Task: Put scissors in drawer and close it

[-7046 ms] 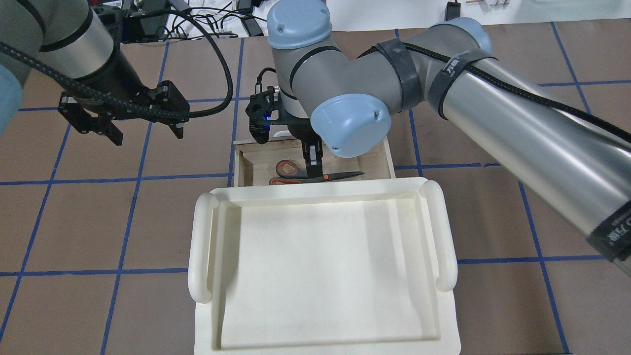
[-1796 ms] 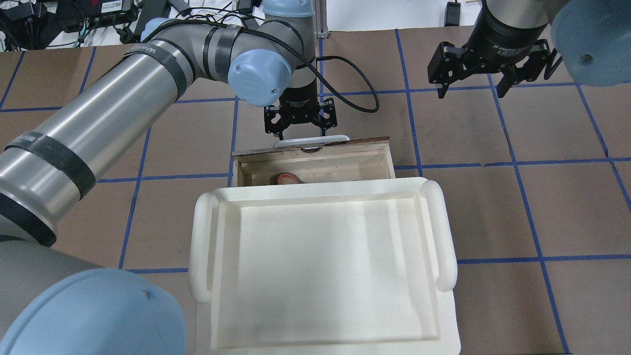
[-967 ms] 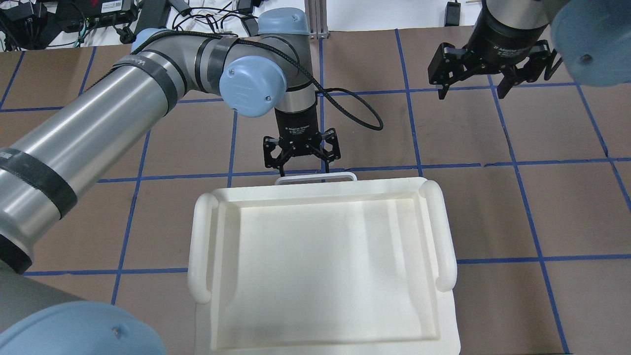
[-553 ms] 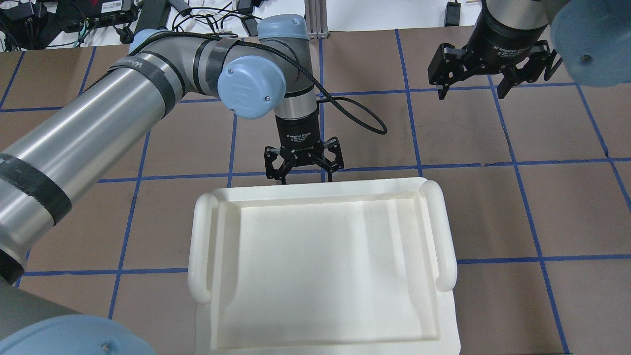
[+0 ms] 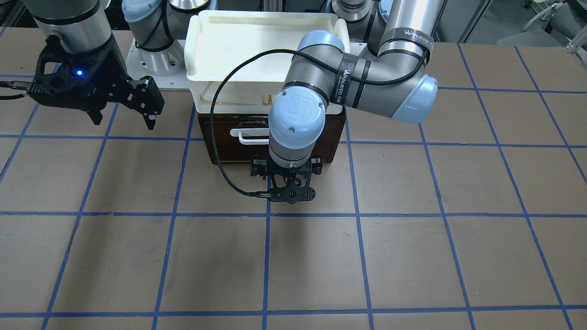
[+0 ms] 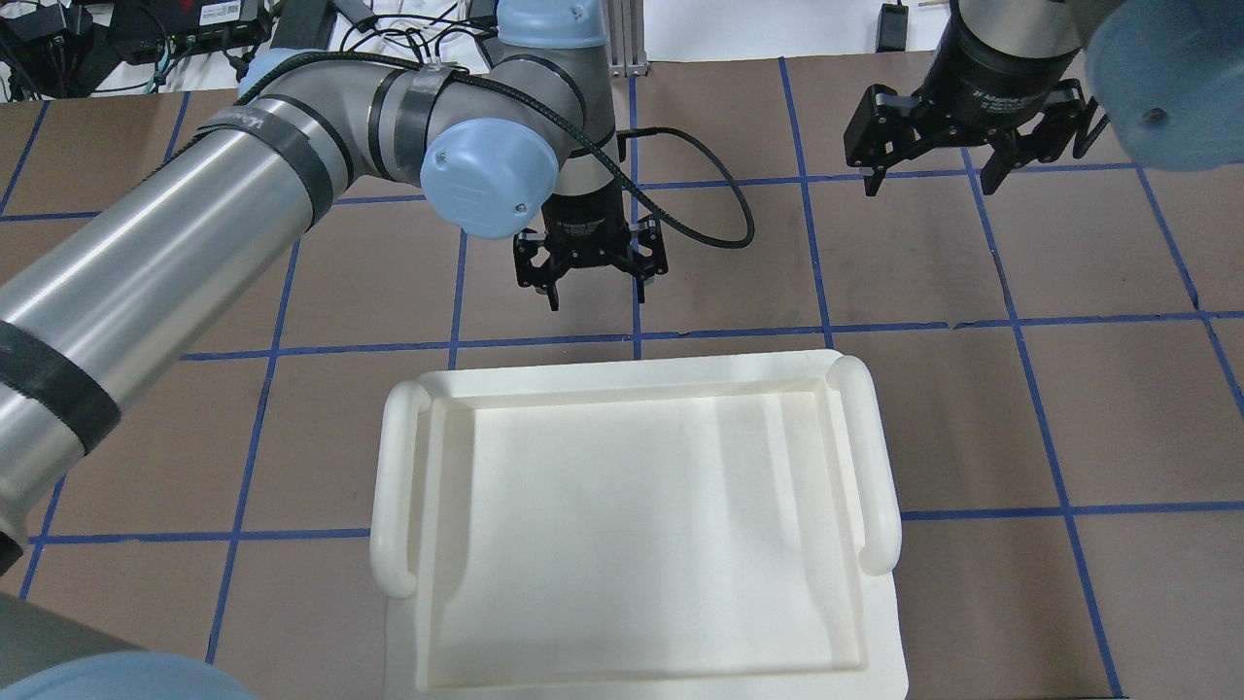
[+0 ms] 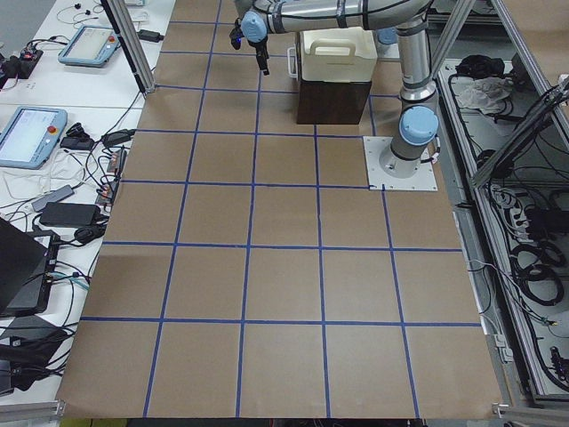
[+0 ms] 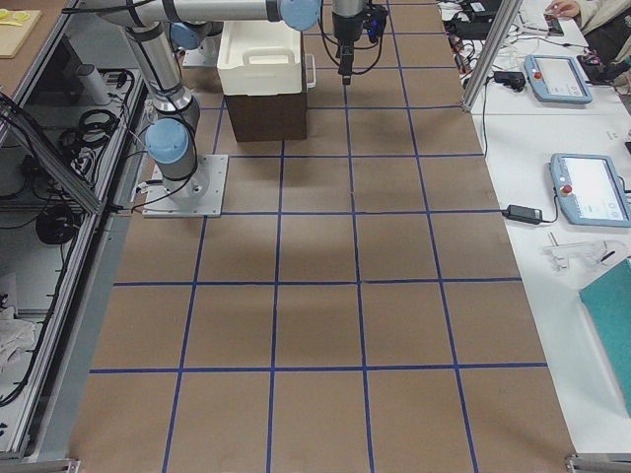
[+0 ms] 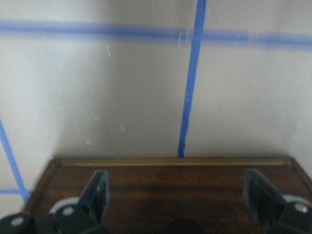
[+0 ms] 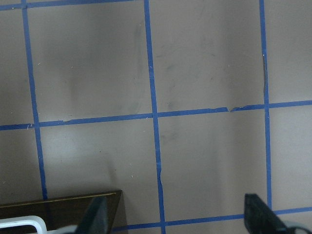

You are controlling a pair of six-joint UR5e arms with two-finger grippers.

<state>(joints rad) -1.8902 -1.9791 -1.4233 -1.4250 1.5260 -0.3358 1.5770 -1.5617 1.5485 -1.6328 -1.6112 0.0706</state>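
Showing dark wooden drawer (image 5: 223, 153), white bar handle (image 5: 247, 131)

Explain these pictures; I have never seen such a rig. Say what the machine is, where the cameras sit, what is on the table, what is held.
A left arm and a right arm of one robot stand at a brown table. One camera looks over the robot's shoulders, one faces it, two watch from the table's ends, and one rides on each wrist. On the table sits a dark wooden drawer, shut, under a white tray. The left gripper hangs in front of the drawer, the right gripper off to the side; both are open and empty. No scissors show.
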